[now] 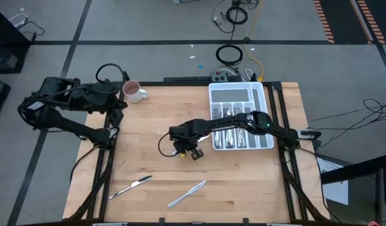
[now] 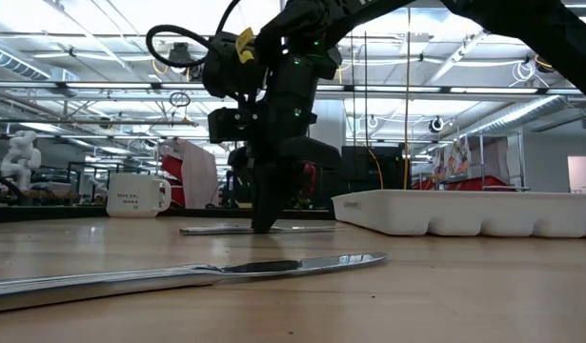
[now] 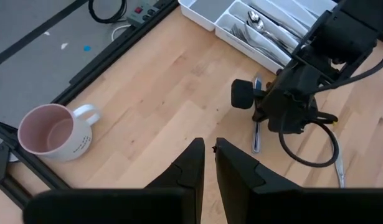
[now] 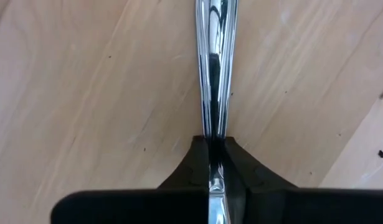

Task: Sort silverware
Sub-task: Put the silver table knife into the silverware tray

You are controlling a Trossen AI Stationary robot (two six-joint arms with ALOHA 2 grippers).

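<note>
**High view: right claw pinches a utensil at mid-table**

High view, left to right. The left arm waits at the table's left edge, its left gripper [image 3: 207, 165] held above the wood with the fingers nearly together, a thin gap between them and nothing in it. Just beside that arm, at the far-left corner of the table [image 1: 155, 113], stands a white mug [image 1: 134, 91], upright, with a pinkish inside.

On the near part of the table lie two loose pieces of silverware, well apart from the arms: a knife [image 1: 131, 186] toward the left and a second knife [image 1: 187, 193] to its right, both lying at a slant.

At mid-table the right arm reaches in from the right, and the right gripper [image 4: 210, 163] is down at the table surface. Its fingers are closed tight on the slim handle of a silver utensil [image 4: 213, 56] that lies flat on the wood; which kind of utensil cannot be told. In the low view the same piece [image 2: 231, 230] shows as a thin strip on the table under the gripper.

At the far right sits the white divided tray [image 1: 263, 95], with more silverware [image 1: 233, 135] lying in its long compartments.
</note>
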